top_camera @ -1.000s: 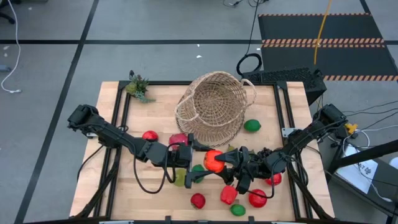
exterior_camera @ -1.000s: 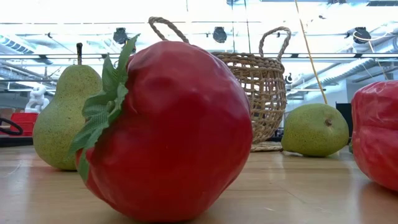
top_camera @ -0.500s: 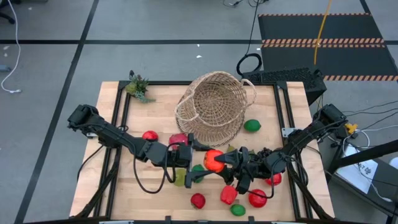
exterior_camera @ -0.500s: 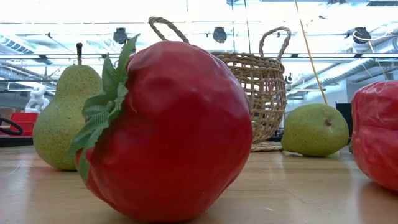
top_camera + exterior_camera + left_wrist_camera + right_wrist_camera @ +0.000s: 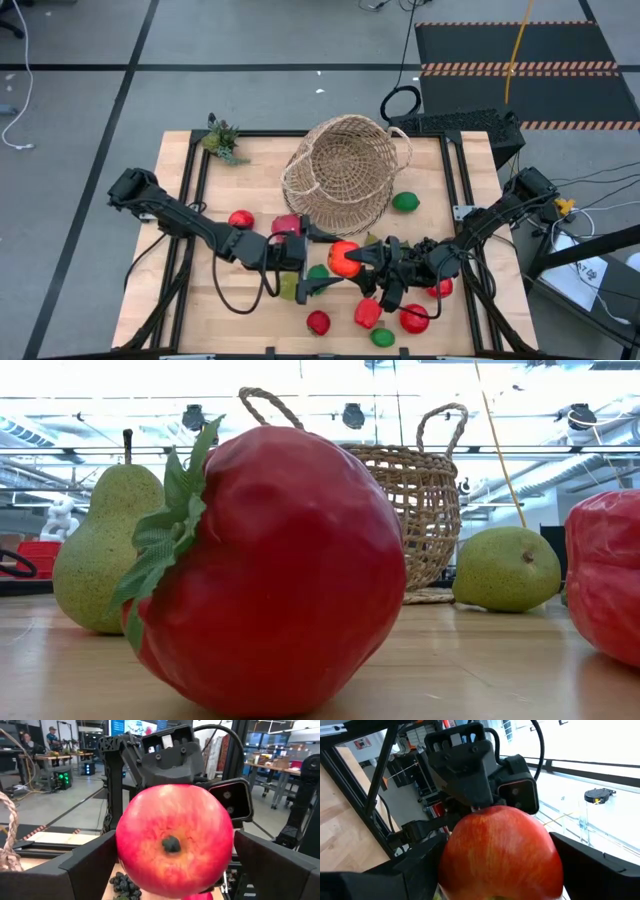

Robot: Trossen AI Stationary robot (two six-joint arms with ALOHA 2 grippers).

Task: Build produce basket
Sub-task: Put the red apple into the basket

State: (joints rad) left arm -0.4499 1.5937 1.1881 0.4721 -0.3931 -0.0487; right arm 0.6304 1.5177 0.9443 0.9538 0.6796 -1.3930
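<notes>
**A:** What does the overhead view show?

**B:** A wooden bench (image 5: pixel 180 300) with the wicker basket (image 5: pixel 300 185) at its far middle. No fruit shows inside it. The produce lies loose along the near half, with a lime (image 5: pixel 405 202) beside the basket. The two arms meet nose to nose at the centre with a red apple (image 5: pixel 343 258) between them. The left tool (image 5: pixel 328 260) stands wide, a shade wider than a moment ago. The right tool (image 5: pixel 358 265) looks closed around the apple.

**A:** And the view at bench height?

**B:** Nothing has changed there. A big red tomato (image 5: pixel 270 570) fills the foreground, with a pear (image 5: pixel 100 550) to either side of it. The basket (image 5: pixel 415 510) is behind, handles up. Neither tool shows.

**A:** The left wrist view?

**B:** The apple (image 5: pixel 174 845) fills the middle, its dimple towards the camera. The left fingers (image 5: pixel 85 870) are spread at either side of it. The other arm's wrist sits right behind it, and dark grapes (image 5: pixel 122 884) lie below.

**A:** The right wrist view?

**B:** The same apple (image 5: pixel 502 852) sits snug between the right fingers (image 5: pixel 600 870), with the left arm's wrist behind it.

**A:** So what does the change mean?

**B:** It reads as a hand-over — the left tool letting go while the right takes the weight. The basket has yet to receive anything, so I judge the task to be at an early stage. The apple hangs well short of the basket, and the right arm would need to carry it there.
</notes>
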